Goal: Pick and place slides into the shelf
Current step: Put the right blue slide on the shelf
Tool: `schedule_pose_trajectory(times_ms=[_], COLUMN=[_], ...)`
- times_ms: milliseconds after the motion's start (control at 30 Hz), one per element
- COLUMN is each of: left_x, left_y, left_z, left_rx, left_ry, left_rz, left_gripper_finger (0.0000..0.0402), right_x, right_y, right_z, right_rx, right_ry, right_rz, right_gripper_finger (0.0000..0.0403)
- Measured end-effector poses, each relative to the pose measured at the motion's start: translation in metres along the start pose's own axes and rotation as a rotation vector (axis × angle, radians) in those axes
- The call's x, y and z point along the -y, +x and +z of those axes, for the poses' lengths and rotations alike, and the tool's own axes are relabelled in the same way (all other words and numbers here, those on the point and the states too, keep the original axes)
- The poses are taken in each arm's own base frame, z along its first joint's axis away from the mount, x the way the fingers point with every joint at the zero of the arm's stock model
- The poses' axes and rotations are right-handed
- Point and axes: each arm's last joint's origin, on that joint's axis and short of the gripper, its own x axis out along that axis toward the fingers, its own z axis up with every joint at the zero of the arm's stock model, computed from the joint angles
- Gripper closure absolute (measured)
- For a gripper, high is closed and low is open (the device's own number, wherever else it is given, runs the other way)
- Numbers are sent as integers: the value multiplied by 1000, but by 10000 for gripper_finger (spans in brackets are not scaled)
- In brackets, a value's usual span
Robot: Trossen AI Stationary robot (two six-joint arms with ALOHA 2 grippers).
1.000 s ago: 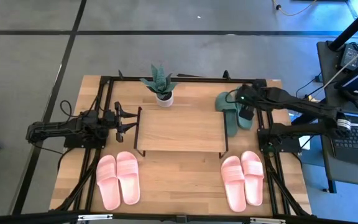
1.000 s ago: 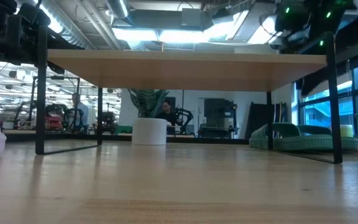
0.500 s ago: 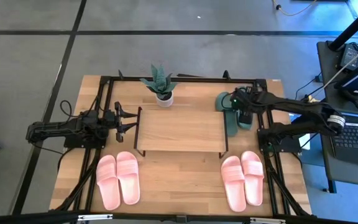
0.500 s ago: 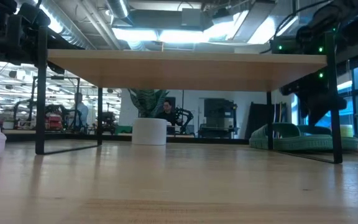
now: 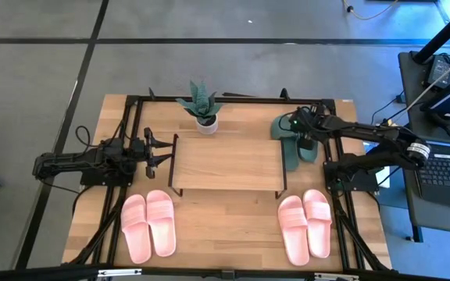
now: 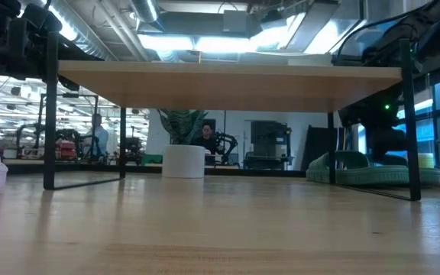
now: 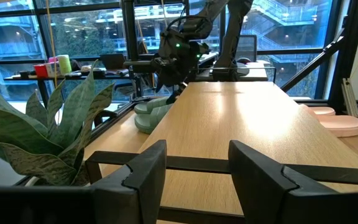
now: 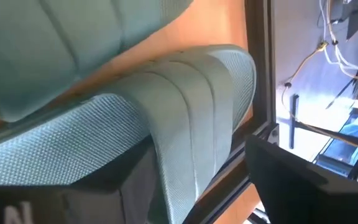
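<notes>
The right gripper [image 5: 304, 139] sits low over the green slides [image 5: 287, 148] near the tabletop's far right corner, beside the shelf [image 5: 225, 160], fingers spread astride one strap, not yet clenched. Closing off-centre could pinch only rubber edge and drop it. The left gripper [image 5: 161, 148] waits, fingers released.

The right gripper [image 5: 302, 140] has moved left and down from its raised spot over the table's far right, onto the dark green slides [image 5: 290, 141]. In the low view it has dropped behind the shelf [image 6: 228, 76]. Its fingers [image 8: 278, 171] now straddle 1 slide's strap [image 8: 185, 124].
</notes>
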Motion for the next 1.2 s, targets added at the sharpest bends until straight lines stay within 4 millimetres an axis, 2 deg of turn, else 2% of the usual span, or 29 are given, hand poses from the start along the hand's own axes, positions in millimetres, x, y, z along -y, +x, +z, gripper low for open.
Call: schedule_pose_trajectory(times_ms=[167, 367, 400, 533, 700, 867, 1033, 1200], left_x=[0, 0, 0, 0, 0, 0, 0, 0], left_y=[0, 0, 0, 0, 0, 0, 0, 0], left_z=[0, 0, 0, 0, 0, 0, 0, 0], left_rx=[0, 0, 0, 0, 0, 0, 0, 0], left_ry=[0, 0, 0, 0, -4, -5, -5, -5], left_rz=[0, 1, 0, 0, 0, 0, 0, 0], left_gripper_finger=[235, 235, 235, 235, 235, 235, 235, 235], right_x=[3, 7, 9, 14, 22, 39, 61, 84], right_y=[9, 7, 5, 0, -8, -24, -50, -91], right_z=[-3, -2, -1, 1, 4, 5, 9, 12], right_rx=[-48, -69, -73, -73, -93, -172, -156, -77], right_ry=[17, 24, 32, 77, 48, 56, 110, 196], right_rz=[11, 28, 31, 30, 35, -57, -87, -109], right_gripper_finger=[241, 371, 383, 386, 387, 387, 388, 388])
